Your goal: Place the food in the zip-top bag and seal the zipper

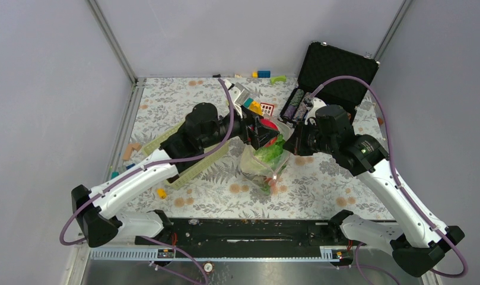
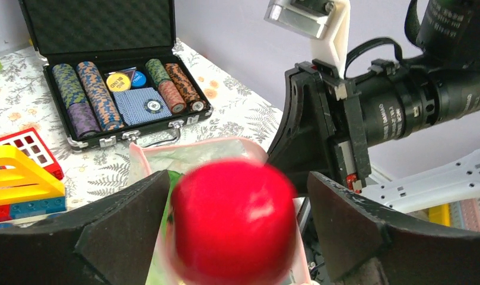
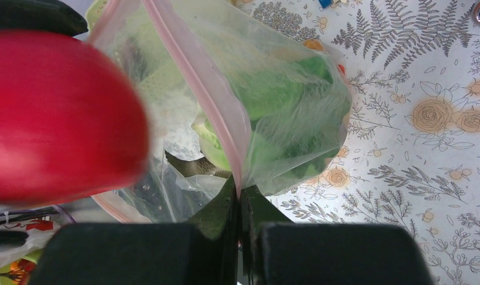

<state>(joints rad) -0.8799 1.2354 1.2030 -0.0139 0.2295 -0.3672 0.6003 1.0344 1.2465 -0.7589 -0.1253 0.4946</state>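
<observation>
The red round food (image 2: 234, 219) is blurred between the fingers of my left gripper (image 2: 236, 181). The jaws stand wide, with a gap on the right side of the food. It hangs just above the mouth of the zip-top bag (image 2: 193, 151). The clear bag (image 1: 262, 168) droops over the table with green leafy food (image 3: 285, 101) inside. My right gripper (image 3: 240, 193) is shut on the bag's pink zipper (image 3: 196, 83) and holds that edge up. From above, both grippers meet over the bag, the left gripper (image 1: 262, 132) and the right gripper (image 1: 291, 145).
An open black case of poker chips (image 1: 326, 83) stands at the back right. Coloured building blocks (image 2: 18, 172) sit behind the bag. A pale green slatted basket (image 1: 204, 163) lies under the left arm. Small blocks (image 1: 264, 74) line the far edge.
</observation>
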